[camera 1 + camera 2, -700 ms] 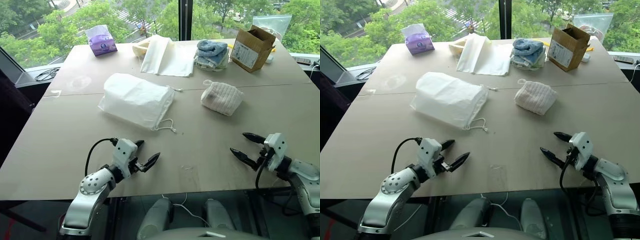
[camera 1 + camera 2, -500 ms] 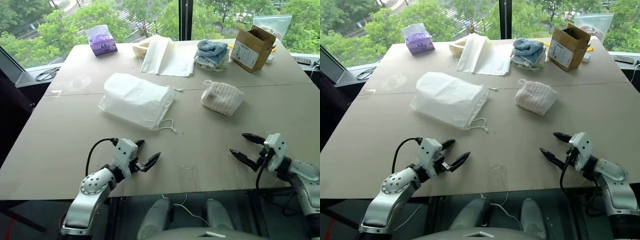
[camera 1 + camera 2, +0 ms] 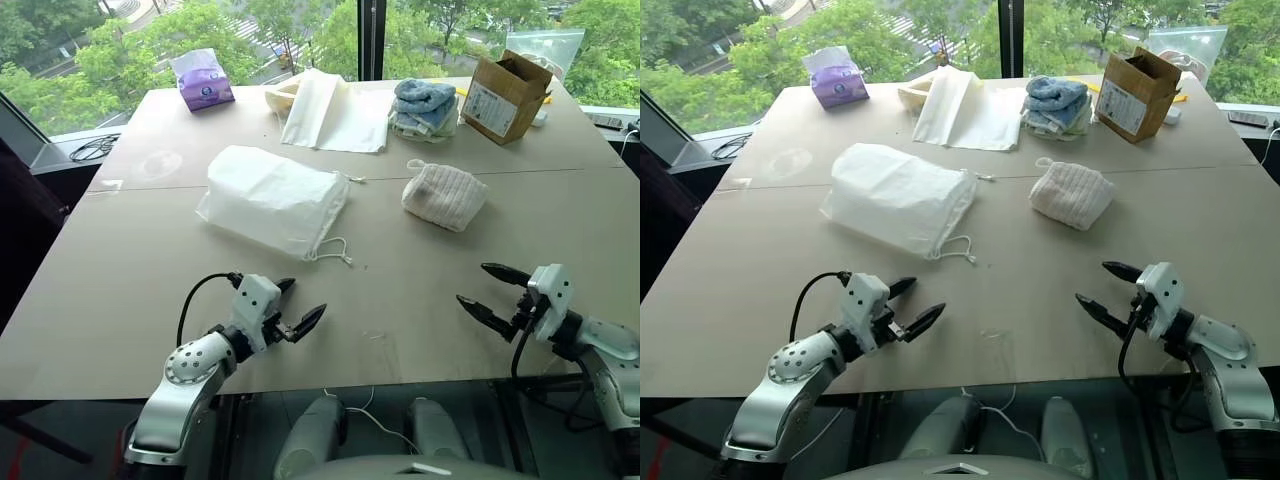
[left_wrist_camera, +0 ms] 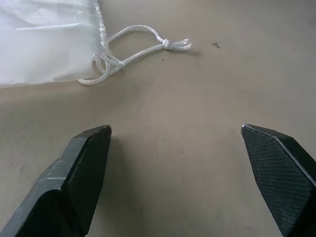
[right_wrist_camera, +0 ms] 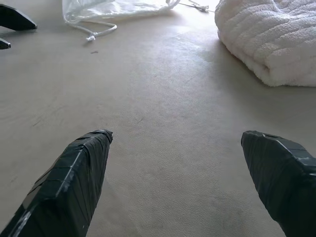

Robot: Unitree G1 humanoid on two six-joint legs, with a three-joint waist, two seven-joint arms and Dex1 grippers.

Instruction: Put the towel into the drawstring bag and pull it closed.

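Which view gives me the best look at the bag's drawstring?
The left wrist view: the drawstring lies close up, its loops and knot plain beside the bag mouth. The head views show the bag whole, but the cord as a thin loop at its near corner. The right wrist view shows the cord at an edge, far off.

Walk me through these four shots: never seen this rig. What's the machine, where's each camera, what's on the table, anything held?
It is a humanoid robot with two arms, each ending in a two-fingered end effector. Two pictures come from its head, looking down over the table; the other two come from cameras on each wrist, looking along the fingers. The left end effector and right end effector are both open and hold nothing. On the table lie the drawstring bag, the towel, a stack of blue and white towels, cream cloth sheets, a cardboard box and a purple tissue pack.
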